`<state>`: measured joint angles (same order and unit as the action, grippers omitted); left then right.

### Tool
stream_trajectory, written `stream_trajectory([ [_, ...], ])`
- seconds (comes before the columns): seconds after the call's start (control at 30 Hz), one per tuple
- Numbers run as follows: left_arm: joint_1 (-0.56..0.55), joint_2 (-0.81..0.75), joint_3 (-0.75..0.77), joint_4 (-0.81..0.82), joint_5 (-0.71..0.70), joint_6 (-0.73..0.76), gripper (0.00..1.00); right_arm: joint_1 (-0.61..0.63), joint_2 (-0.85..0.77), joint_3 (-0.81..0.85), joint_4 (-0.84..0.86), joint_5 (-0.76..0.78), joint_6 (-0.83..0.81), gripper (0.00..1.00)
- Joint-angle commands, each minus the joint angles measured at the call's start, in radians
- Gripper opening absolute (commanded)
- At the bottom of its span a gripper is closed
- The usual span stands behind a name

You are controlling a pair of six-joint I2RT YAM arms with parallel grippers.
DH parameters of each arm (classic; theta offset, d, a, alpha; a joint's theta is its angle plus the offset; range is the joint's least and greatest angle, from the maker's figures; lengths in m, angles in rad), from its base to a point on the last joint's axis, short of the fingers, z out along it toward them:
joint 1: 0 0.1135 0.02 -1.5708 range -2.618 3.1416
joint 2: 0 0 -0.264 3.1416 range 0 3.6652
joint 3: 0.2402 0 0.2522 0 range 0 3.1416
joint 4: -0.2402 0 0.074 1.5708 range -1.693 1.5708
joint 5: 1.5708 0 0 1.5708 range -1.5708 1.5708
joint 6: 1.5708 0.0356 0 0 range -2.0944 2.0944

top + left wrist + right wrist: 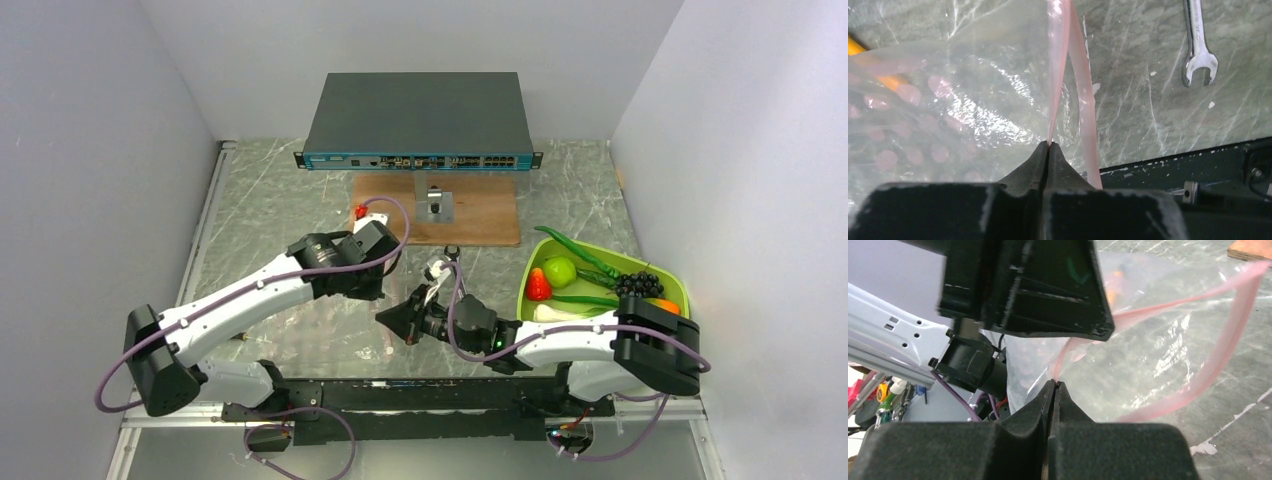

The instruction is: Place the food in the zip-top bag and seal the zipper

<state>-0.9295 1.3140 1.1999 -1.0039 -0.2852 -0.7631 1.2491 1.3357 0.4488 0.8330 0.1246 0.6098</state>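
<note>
On the left of the worktop (pixel 290 200), the left tool (pixel 1048 146) is pressed together on the zipper (pixel 1083 90) – only the very tips hold the pinkish-red strip. The zip-top bag (pixel 973 100) hangs from that pinch, its clear film crinkled and slack, with something orange showing through it that I cannot identify. A wrench (pixel 1198 55) lies on the marble just beyond. Mid-worktop, the right tool (pixel 1054 385) is likewise clamped on the strip, and from its own view the zipper runs out in an open loop, so the mouth is parted. Far right, the food (pixel 560 270) sits in the lime-green tray (pixel 524 292), well apart from the bag, which holds none of it. Risks as I judge them: both grips are shallow and on slick film, so a tug or twist could slide the strip out. Drawing the tools further apart would likely pull the loop flat and close the mouth. With both tools occupied, neither is free to fetch food – letting go on either side may drop the mouth shut or let the bag sag onto the worktop.
</note>
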Motion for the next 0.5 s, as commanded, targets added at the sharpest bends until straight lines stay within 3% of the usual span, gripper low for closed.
stream_trajectory([
  [0.0,-0.003,-0.112,-0.028,0.043,-0.028,0.007,0.0,0.005,-0.081,0.036,-0.111,0.059,0.003,0.07],
  [0.03,-0.003,-0.142,-0.042,0.061,-0.028,0.011,0.0,0.004,-0.108,0.041,-0.185,0.096,0.009,0.22],
  [0.1,-0.003,-0.209,-0.09,0.121,-0.009,0.031,0.0,0.004,-0.174,0.056,-0.369,0.205,0.052,0.62],
  [0.17,-0.003,-0.283,-0.155,0.194,0.015,0.045,0.0,-0.005,-0.228,0.091,-0.619,0.31,0.108,0.81],
  [0.27,-0.003,-0.375,-0.234,0.266,0.063,0.06,0.0,-0.017,-0.302,0.134,-0.813,0.37,0.151,0.98],
  [0.33,-0.002,-0.414,-0.259,0.28,0.083,0.05,0.0,-0.055,-0.317,0.17,-0.913,0.323,0.213,0.99],
  [0.47,-0.002,-0.461,-0.272,0.3,0.151,0.03,0.0,-0.187,-0.309,0.203,-0.888,-0.001,0.291,0.99],
])
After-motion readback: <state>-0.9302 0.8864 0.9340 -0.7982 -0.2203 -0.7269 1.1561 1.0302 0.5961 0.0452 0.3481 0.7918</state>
